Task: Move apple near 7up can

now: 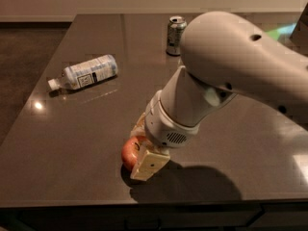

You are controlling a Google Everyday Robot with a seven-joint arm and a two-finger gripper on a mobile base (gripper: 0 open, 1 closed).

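- A clear plastic bottle (85, 72) with a white-and-blue label lies on its side toward the left of the dark tabletop (67, 148). Its cap points left (a small bright glint of light sits on the surface just in front of the cap).
- The apple (129, 152), red with a yellowish patch, rests on the tabletop close to the front edge. It is to the right of the bottle and well apart from it.
- The hand (140, 150) is down at the apple, and a cream-coloured part of it overlaps the fruit's right side. I cannot tell whether it is clamped on the apple or merely set around it.
- The 7up can (175, 35) stands upright near the far edge, well apart from the apple.
- The bulky pale arm (231, 66) reaches in from the right and hides much of the tabletop's right half. Its shadow (192, 186) falls along the front edge, just right of the apple.
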